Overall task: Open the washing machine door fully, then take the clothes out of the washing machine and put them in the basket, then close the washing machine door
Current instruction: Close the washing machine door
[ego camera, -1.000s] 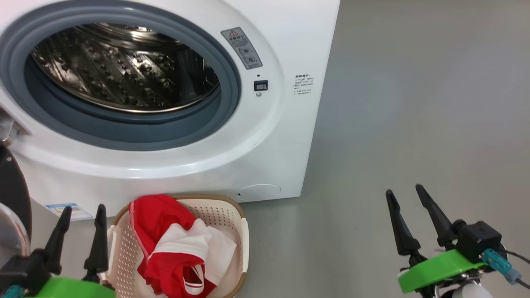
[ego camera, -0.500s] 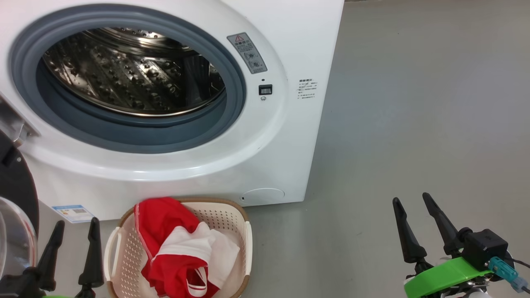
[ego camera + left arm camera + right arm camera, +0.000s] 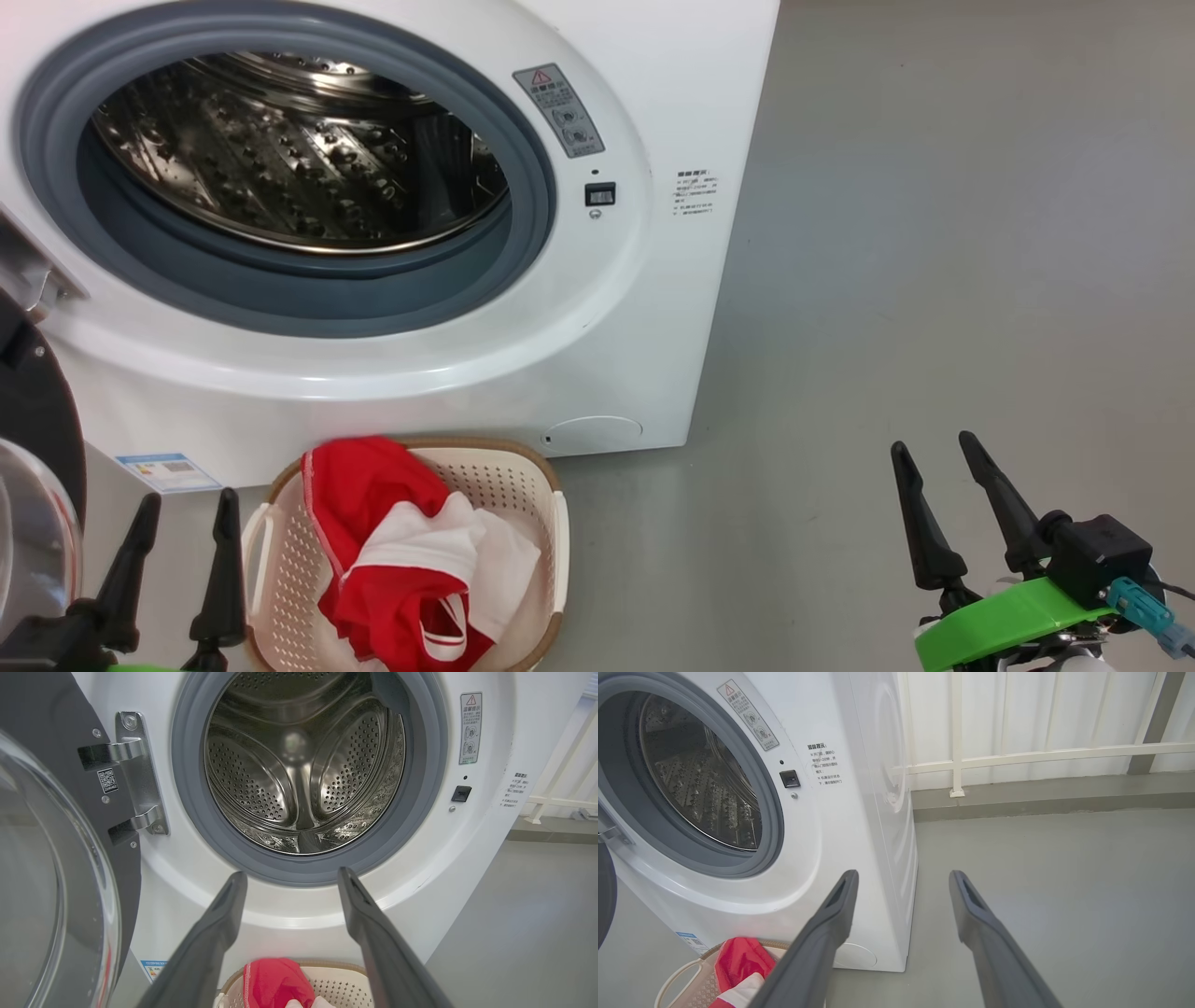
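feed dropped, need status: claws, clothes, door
Left claw open, empty; right claw open, empty. Clothes in basket; washing machine drum looks empty. Washing machine door stands open, not yet closed; nothing seen in its way.

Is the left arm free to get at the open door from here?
Probably yes: the left tool is open and empty, the door hangs just beside it, nothing stands between them.
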